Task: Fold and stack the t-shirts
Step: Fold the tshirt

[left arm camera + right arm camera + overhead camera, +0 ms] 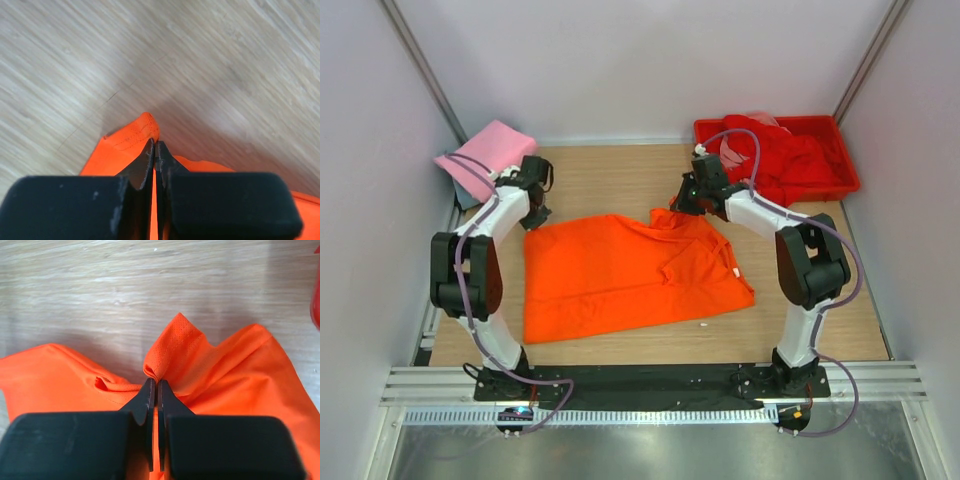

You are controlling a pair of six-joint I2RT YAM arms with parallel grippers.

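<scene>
Clamping far edge of the orange t-shirt [620, 275]: left pincer [156, 146], right pincer [154, 383]; both closed.

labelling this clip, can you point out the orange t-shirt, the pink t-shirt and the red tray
orange t-shirt [620, 275], top view, middle of its spread-out body
pink t-shirt [492, 150], top view, middle of its upper face
red tray [848, 158], top view, its right rim

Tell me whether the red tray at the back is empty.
No, the red tray holds a crumpled heap of red cloth.
</scene>
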